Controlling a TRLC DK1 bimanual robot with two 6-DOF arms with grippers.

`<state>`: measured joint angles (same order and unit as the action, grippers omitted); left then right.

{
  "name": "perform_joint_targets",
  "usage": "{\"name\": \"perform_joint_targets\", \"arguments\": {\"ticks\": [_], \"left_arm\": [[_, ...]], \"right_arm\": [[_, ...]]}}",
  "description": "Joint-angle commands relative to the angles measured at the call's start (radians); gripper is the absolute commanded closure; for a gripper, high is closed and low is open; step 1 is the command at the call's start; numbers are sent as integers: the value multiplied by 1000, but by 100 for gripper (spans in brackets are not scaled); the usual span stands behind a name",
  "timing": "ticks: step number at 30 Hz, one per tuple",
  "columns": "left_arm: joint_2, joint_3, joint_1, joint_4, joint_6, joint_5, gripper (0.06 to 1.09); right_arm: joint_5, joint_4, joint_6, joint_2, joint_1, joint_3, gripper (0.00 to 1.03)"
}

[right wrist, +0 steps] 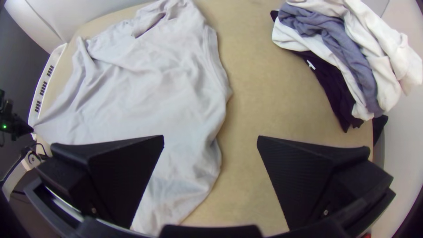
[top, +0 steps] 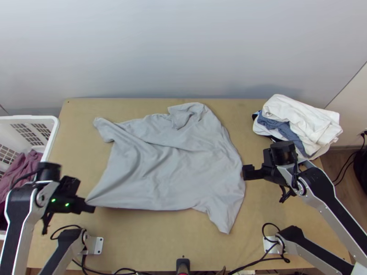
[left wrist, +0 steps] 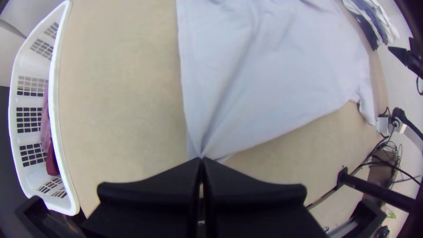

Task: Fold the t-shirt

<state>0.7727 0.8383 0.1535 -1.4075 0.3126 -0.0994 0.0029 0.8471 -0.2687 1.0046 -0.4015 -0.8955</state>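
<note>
Shirt (top: 179,169) lay rumpled mid-way across the table (top: 147,238); my left gripper (left wrist: 201,159) pinched its near-left corner. Right gripper (right wrist: 210,137) stood open by its right side. Judged risk: pulling left, nothing anchored opposite, could drag everything askew.

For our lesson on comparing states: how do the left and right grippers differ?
The left gripper is closed on a corner of the grey t-shirt; the right gripper is open and empty. The left gripper is nearer the basket, the right gripper nearer the clothes pile. Both are black, with two wide, flat fingers.
</note>
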Motion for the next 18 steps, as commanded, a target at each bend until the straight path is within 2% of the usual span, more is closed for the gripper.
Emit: {"name": "perform_joint_targets", "arguments": {"ticks": [1,4,8,9,10,11,14,16,18], "left_arm": [[-170,-45,152,-48,154,-71,104],[-263,-81,118,30,89,-149,104],[-328,-96,118,119,34,-152,104],[-328,-96,118,130,17,-152,102],[-328,-94,116,130,14,-152,89],[-323,-96,115,130,16,-151,66],[-293,-97,113,133,17,-151,25],[-265,-97,121,133,13,-148,11],[-251,-97,126,136,13,-148,10]], "right_arm": [[3,-3,0,12,-5,-20,4],[3,-3,2,14,-5,-25,4],[3,-11,3,19,-3,-28,4],[3,-16,3,22,-2,-28,4],[3,-19,3,25,-2,-26,4],[3,-26,3,28,0,-25,4],[3,-37,5,49,-2,-33,4],[3,-46,6,65,-2,-40,4],[3,-51,8,77,-2,-48,4]]}}
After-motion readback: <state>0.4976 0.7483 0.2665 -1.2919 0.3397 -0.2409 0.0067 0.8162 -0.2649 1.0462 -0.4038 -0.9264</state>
